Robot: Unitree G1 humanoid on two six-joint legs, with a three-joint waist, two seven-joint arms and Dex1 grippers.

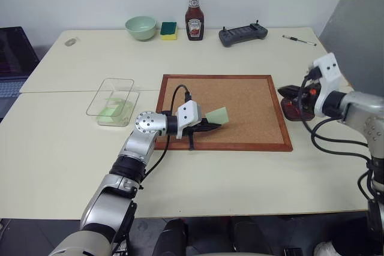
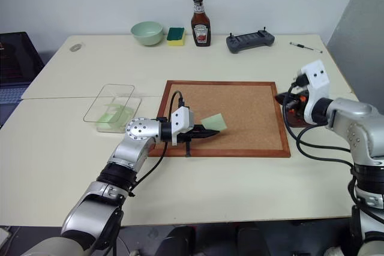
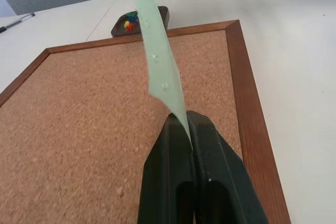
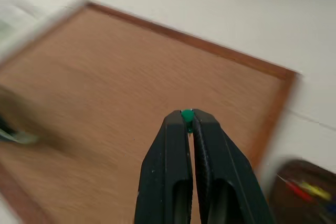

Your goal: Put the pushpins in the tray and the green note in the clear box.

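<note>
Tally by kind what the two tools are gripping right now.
green note, in left tool: 1
green pushpin, in right tool: 1
Total: 2

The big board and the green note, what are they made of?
The board looks like cork, speckled and grainy, inside a glossy reddish wood frame. The green note looks like thin paper: it bends and stands on edge where the left gripper pinches it.

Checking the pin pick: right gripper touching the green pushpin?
Touching. The right wrist view shows the right gripper shut, with the green pushpin pinched at its fingertips.
</note>
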